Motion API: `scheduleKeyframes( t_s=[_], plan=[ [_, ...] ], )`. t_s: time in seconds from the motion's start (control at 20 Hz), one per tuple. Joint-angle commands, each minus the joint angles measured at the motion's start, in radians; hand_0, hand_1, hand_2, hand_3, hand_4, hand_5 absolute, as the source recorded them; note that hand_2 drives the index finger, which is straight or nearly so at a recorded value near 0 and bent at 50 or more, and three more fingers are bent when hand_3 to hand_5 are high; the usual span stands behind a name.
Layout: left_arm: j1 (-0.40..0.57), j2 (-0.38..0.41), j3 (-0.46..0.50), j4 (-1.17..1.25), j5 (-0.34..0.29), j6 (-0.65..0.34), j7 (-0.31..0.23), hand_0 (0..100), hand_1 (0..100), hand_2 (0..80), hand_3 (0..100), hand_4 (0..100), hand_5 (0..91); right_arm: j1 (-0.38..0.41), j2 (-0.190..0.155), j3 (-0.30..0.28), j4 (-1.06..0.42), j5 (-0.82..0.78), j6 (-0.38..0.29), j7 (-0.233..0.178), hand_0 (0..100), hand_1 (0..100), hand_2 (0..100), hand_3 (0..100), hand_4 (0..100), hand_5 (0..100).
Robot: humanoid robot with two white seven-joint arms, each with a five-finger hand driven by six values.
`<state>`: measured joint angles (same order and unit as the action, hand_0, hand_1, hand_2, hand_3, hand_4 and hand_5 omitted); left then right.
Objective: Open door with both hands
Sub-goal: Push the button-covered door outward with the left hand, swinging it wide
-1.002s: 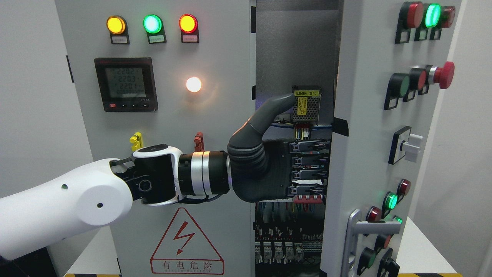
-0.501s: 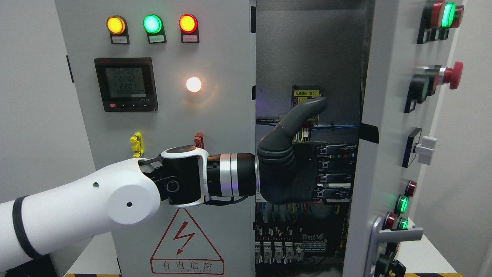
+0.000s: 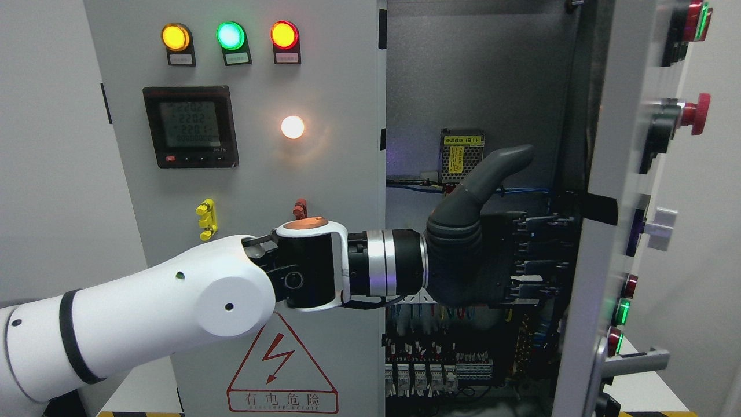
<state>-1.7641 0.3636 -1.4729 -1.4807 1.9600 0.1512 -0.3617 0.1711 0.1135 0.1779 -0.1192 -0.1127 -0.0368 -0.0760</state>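
Swung further right since the earlier frame, the right door now stands nearly edge-on, upright, baring the cabinet with its wiring and breakers. Reaching across, the left hand has its fingers flat against the door's inner edge, thumb raised, gripping nothing.

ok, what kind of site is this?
Likely an electrical room or test lab: a control cabinet with indicator lamps, a panel meter, and wiring behind its open door.
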Motion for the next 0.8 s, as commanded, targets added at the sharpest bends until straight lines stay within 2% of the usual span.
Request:
scheduleKeyframes(
  t_s=[0.0, 0.6, 0.75],
  plan=[
    [-0.002, -0.094, 0.019, 0.011, -0.001, -0.002, 0.03, 0, 0, 0.0, 0, 3, 0.0, -0.001, 0.0, 0.0, 0.0, 0.001, 0.0, -0.001, 11, 0, 0, 0, 0, 0],
    [-0.002, -0.146, 0.062, -0.001, 0.0, 0.005, 0.043, 0, 0, 0.0, 0, 3, 0.0, 0.001, 0.0, 0.0, 0.0, -0.001, 0.0, -0.001, 11, 0, 0, 0, 0, 0],
    [-0.002, -0.167, 0.063, -0.003, -0.001, 0.004, 0.081, 0, 0, 0.0, 0, 3, 0.0, 0.001, 0.0, 0.0, 0.001, 0.001, 0.0, -0.001, 11, 0, 0, 0, 0, 0]
  ],
)
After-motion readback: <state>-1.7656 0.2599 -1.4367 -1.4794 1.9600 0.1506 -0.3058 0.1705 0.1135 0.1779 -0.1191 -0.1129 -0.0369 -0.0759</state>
